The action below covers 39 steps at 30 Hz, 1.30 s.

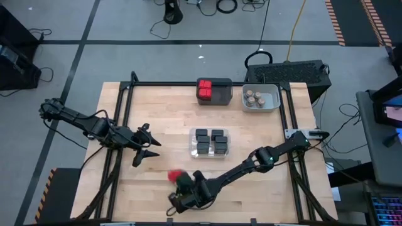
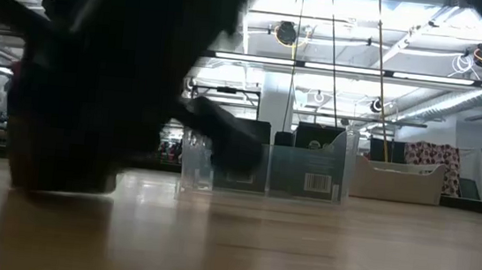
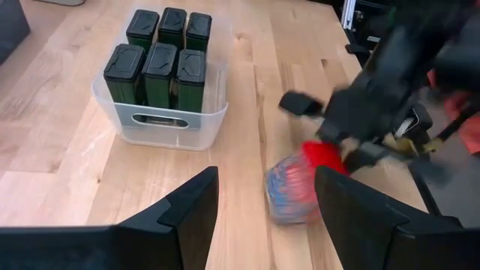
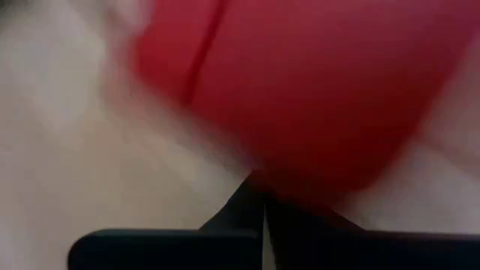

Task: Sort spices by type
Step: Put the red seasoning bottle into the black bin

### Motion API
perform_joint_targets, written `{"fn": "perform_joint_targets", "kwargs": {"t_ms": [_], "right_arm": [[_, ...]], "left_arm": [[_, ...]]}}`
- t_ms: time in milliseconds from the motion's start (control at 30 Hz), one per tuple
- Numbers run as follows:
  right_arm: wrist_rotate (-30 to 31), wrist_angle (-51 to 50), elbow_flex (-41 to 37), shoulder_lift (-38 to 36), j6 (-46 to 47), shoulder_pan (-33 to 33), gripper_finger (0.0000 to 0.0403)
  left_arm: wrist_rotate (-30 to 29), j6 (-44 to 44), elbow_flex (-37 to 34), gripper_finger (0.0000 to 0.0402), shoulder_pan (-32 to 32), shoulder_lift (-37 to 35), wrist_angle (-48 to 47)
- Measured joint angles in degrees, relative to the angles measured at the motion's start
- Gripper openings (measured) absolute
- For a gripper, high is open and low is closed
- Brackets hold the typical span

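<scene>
Six black spice boxes [image 3: 159,64] sit in the clear bin [image 1: 210,142]. Nearer the front bench [image 1: 163,113] edge, the right hand [image 1: 178,183], fingers together, touches a red-topped box [image 3: 304,178]. Left hand [image 1: 149,148] waits apart beside the bin.

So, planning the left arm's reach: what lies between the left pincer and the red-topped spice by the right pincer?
Only bare table: in the high view, nothing sits between the left pincer and the red-topped spice at the right pincer.

Left gripper [image 1: 146,144] open; right gripper [image 1: 179,182] closed
</scene>
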Motion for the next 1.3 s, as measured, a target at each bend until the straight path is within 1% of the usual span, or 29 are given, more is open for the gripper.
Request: {"fn": "perform_joint_targets", "kwargs": {"t_ms": [67, 100, 133, 467, 533, 633, 700, 767, 867, 933, 1067, 1200, 1300], "right_arm": [[-0.7, -0.3, -0.3, 0.8, -2.6, 0.4, 0.0], [-2.0, -0.6, -0.2, 0.8, -2.3, 0.3, 0.0], [-2.1, -0.4, 0.0, 0.7, -2.0, 0.3, 0.0], [0.0, 1.7, -0.1, 0.9, -2.1, 0.1, 0.0], [0.4, 1.8, -0.1, 0.9, -1.1, 0.0, 0.0], [2.0, 1.7, -0.1, 0.0, -0.4, 0.2, 0.0], [2.8, 1.0, -0.1, -1.5, -0.4, 0.3, 0.0], [3.4, -0.2, 0.0, -3.3, -0.5, 0.4, 0.0], [4.5, -4.8, 0.0, -5.9, -0.5, 0.5, 0.0], [5.7, -8.6, 0.0, -7.6, -0.2, 0.6, 0.0], [8.9, -18.6, 0.0, -13.6, -1.6, 1.0, 0.0], [8.8, -29.8, 0.0, -20.8, -10.5, 1.2, 0.0], [8.9, -37.8, 0.0, -26.4, -19.6, 0.8, 0.0]], "left_arm": [[0.0, 0.0, 0.0, 0.0223, 0.0, 0.0, 0.0], [0.0, 0.0, 0.0, 0.0223, 0.0, 0.0, -0.1], [0.0, 0.0, 0.0, 0.0223, 0.0, 0.0, -0.1], [0.1, 0.1, 0.0, 0.0223, 0.0, 0.0, -0.2], [2.8, 2.3, 0.0, 0.0223, 0.0, -0.1, -0.2], [9.6, 6.6, 0.0, 0.0223, 0.0, -0.1, -0.1], [12.1, 7.1, 0.0, 0.0223, 0.0, -0.1, 0.0], [12.1, 3.9, 0.0, 0.0223, 0.0, -0.1, 0.6], [10.5, -6.9, 0.5, 0.0223, 0.3, 0.2, 1.8], [10.3, -12.5, 1.8, 0.0223, 0.6, 0.8, 1.5], [10.3, -20.1, 5.8, 0.0223, 0.4, 3.2, -0.6], [9.7, -26.4, 12.3, 0.0223, 0.0, 8.1, -1.9], [5.5, -32.1, 19.3, 0.0223, -0.7, 13.6, -9.2]]}}
